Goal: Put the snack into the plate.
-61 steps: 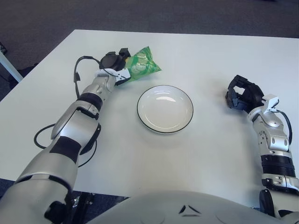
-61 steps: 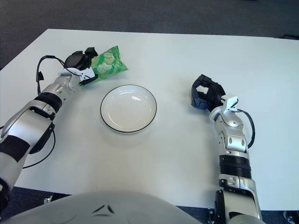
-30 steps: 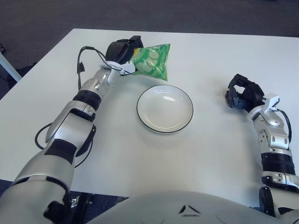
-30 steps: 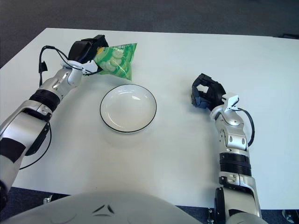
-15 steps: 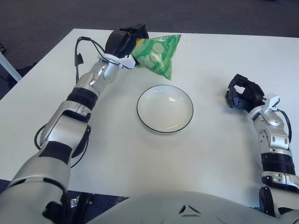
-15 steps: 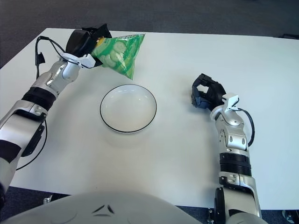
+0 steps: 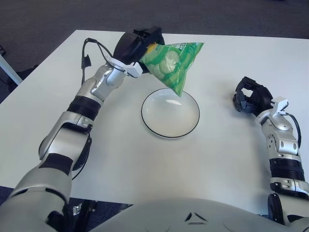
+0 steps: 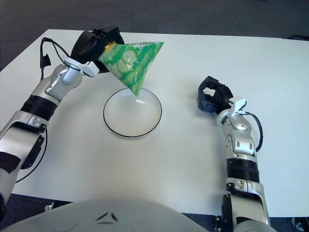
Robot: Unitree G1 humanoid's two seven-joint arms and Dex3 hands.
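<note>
On the white table (image 7: 145, 159) sits the plate (image 7: 170, 113), and above its far rim your left hand (image 7: 137, 44) is clamped on the green snack (image 7: 173, 63), lifted and hanging corner-down, while your right hand (image 7: 251, 96), fingers curled and empty, shows right of the plate.

White bench (image 7: 145, 159), plain top, far edge running across the upper part of the view. Beyond that edge and off the left corner, dark grey carpet floor (image 7: 58, 17). Black cable (image 7: 42, 140) looping by the left edge.
</note>
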